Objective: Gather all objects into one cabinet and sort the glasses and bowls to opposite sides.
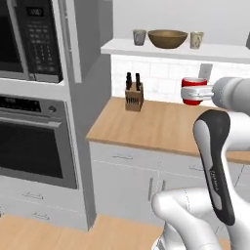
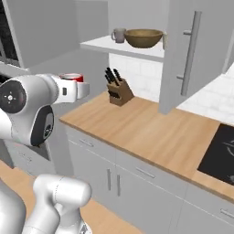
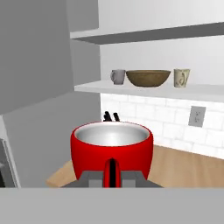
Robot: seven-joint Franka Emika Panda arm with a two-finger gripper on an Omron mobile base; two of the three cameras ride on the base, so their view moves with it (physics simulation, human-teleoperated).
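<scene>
My gripper [image 1: 196,92] is shut on the small red cup [image 1: 193,83] and holds it upright in the air above the wooden counter [image 1: 161,127], below the cabinet shelf [image 1: 161,50]. In the hand view the red cup [image 3: 112,151] sits right in front of the gripper [image 3: 112,173], its grey inside showing. On the white shelf [image 3: 144,90] stand the grey cup [image 3: 117,76], the brown wooden bowl [image 3: 148,78] in the middle and the cream mug [image 3: 181,77] on the right. The right base view shows the red cup [image 2: 72,77], the grey cup [image 2: 119,35] and the bowl [image 2: 143,38].
A knife block [image 1: 133,95] stands on the counter under the shelf's left end. The cabinet's grey door [image 2: 185,55] with its bar handle hangs open at the right. A microwave [image 1: 29,39] and oven [image 1: 34,141] fill the left wall. A black cooktop [image 2: 219,153] lies far right.
</scene>
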